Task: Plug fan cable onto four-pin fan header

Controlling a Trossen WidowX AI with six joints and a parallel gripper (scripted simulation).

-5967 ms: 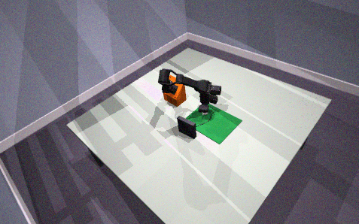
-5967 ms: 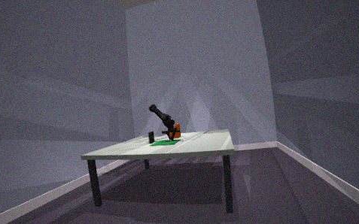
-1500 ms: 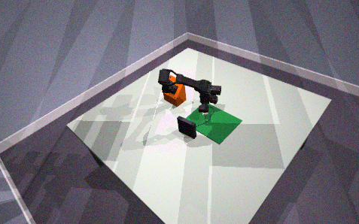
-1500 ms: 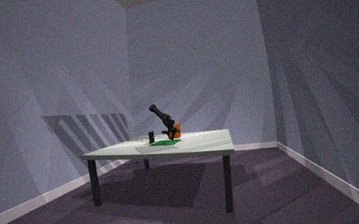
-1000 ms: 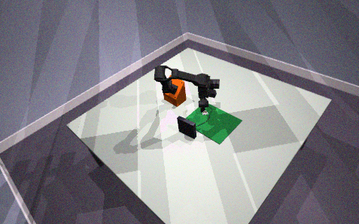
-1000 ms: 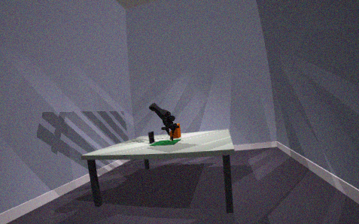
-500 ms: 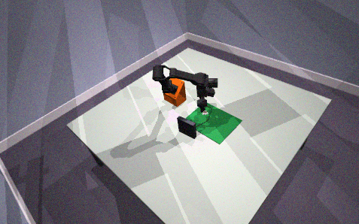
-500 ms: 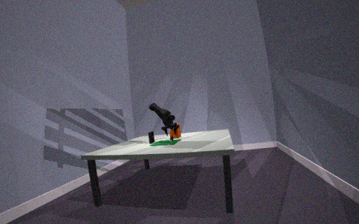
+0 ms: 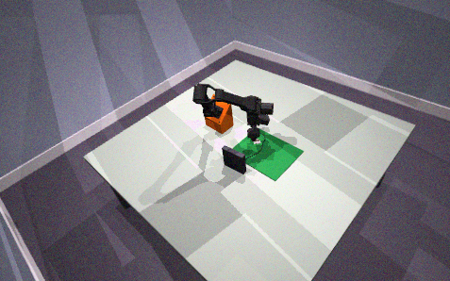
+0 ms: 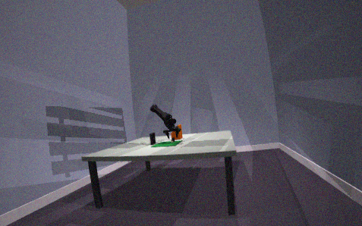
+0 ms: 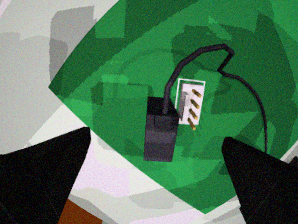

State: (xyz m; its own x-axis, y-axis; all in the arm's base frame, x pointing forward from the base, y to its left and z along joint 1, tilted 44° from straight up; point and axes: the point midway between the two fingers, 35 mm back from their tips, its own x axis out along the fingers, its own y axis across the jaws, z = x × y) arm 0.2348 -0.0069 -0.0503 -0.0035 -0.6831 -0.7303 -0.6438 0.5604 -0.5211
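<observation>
Pincer: the gripper (image 9: pixel 254 135) (image 10: pixel 172 135) (image 11: pixel 158 140) is spread wide with nothing pinched in it. In the wrist view one black fingertip sits on each side of the plug, well apart from it.

Plug: the black plug (image 11: pixel 161 131) is just beside the header, not on it. It looks like a dark block, with the cable coming out of the end by the header. Can't really tell from here if it's touching the board or a bit above it.

Header: the white fan header (image 11: pixel 198 93) is on the green board, and all four brassy pins are showing in a row, so nothing's plugged onto them.

Cable: the black cable (image 9: pixel 260 151) (image 11: pixel 256 95) loops up from the plug, kinks past the header and bends away over the board. From the top view it runs toward the fan.

Fan: that's the dark square slab, I think, the fan (image 9: pixel 234 159) (image 10: pixel 152 139) standing upright by one edge of the board.

Board: the green board (image 9: pixel 277 165) (image 10: pixel 162 144) (image 11: pixel 260 55) lies flat on the pale table (image 9: pixel 277 226) (image 10: pixel 208 145), under the gripper.

Arm: the black arm (image 9: pixel 232 98) (image 10: pixel 162 114) reaches out from beside an orange block (image 9: pixel 220 123) (image 10: pixel 178 133) and points its gripper down at the board.
</observation>
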